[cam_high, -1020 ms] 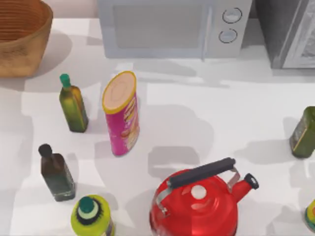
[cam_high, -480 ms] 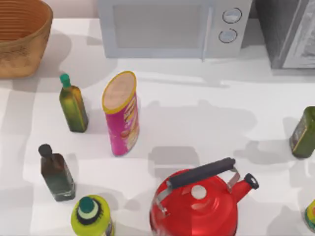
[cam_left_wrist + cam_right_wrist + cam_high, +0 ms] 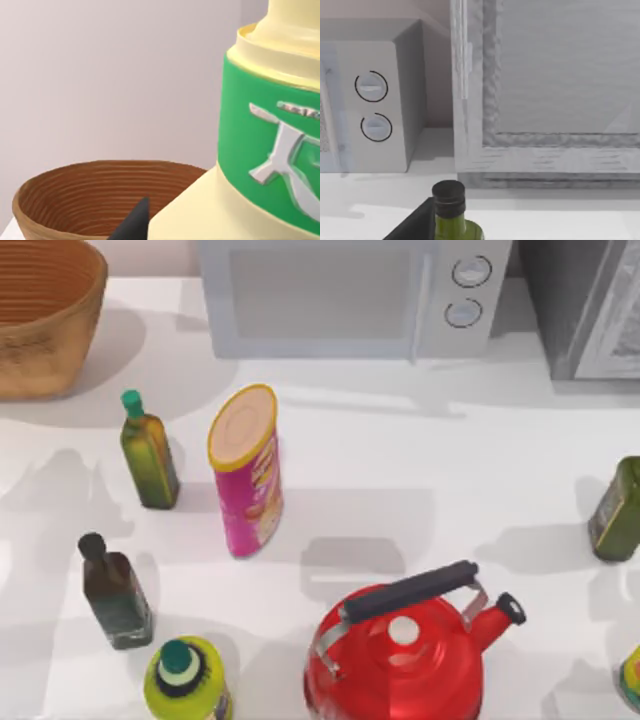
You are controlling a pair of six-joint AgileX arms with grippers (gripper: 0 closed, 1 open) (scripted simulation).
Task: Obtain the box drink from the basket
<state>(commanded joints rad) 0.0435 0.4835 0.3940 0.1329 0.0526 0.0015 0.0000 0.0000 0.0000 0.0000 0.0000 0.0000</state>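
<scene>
box drink [image 3: 260,150] | light, stiff container, slick sides, grip rounded sides | near basket [image 3: 75,200] | left claw [image 3: 135,222]: grip state can't tell

Pale yellow container [image 3: 210,210] close to the camera, round-sided, with a wide green band [image 3: 260,150] carrying silver-white lettering [image 3: 282,160]. Its top steps in to a narrower cream neck [image 3: 295,20]. A dark fingertip [image 3: 134,224] pokes up just beside the container's lower edge; whether it touches can't be told. Behind them sits the basket [image 3: 60,200], round, ribbed brown-orange inside, rim tan. Plain pale wall [image 3: 110,75] beyond.
</scene>
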